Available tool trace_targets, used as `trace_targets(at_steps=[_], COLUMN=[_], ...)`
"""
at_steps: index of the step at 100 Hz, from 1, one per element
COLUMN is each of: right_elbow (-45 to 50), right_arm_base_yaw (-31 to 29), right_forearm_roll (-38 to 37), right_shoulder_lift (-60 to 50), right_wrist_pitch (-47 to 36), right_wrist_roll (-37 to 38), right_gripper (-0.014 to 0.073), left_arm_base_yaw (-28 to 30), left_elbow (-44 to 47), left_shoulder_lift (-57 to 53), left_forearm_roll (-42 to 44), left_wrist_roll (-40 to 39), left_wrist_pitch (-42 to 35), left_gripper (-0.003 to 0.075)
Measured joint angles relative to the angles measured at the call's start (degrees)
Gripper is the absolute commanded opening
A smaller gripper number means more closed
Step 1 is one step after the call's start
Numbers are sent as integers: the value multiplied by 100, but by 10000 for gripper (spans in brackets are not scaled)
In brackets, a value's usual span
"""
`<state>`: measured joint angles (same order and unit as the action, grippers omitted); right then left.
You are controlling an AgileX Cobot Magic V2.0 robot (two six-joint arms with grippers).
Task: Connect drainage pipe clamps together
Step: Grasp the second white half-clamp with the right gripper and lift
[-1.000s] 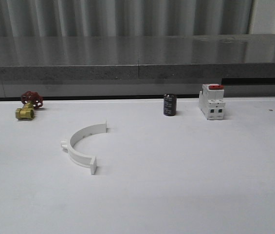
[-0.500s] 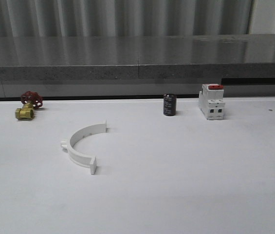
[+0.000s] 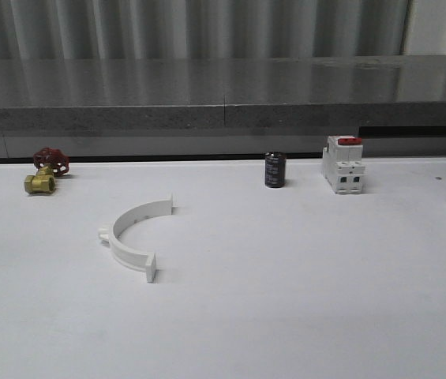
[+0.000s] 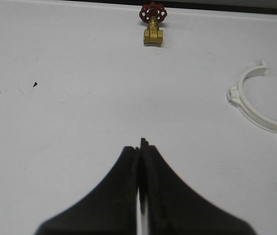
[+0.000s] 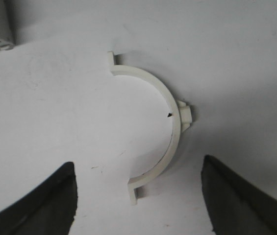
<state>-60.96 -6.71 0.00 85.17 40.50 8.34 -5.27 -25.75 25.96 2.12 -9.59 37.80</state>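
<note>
White table (image 3: 301, 300): valve (image 3: 46, 171), capacitor (image 3: 275, 170), breaker (image 3: 344, 164) behind clamp (image 3: 134, 233).

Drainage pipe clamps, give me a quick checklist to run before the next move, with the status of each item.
1. Right gripper open wide enough to take a clamp: ok, fingers spread far apart.
2. Right gripper lined up over the second clamp half: ok, it lies between the fingers on the table.
3. Left gripper ready to grasp: not ok, jaws are shut.
4. First clamp half lying free on the table: ok, nothing touches it.
5. Brass valve, capacitor and breaker clear of the first clamp half: ok.
6. Clamp end tabs undamaged: cannot tell.
</note>
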Motion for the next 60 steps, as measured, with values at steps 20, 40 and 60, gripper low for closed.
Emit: trace_targets(at_steps=[20,40,60], right_elbow=[-513,-657,-657], right_arm_base_yaw=[-336,-502,-537], right_forearm_roll=[375,428,428], right_shoulder_lift=[1020,1710,2058], right_wrist_pitch=[35,-27,-216], right_wrist_roll=[-651,-940,-1040], right_gripper=[519,519,519], left_arm_base_yaw=[0,0,0], left_elbow=[0,0,0], left_shoulder_lift=[0,0,0], left_forearm_roll=[0,0,0], left_wrist_roll=[0,0,0], left_wrist_pitch=[0,0,0], left_gripper=[-20,-20,-20])
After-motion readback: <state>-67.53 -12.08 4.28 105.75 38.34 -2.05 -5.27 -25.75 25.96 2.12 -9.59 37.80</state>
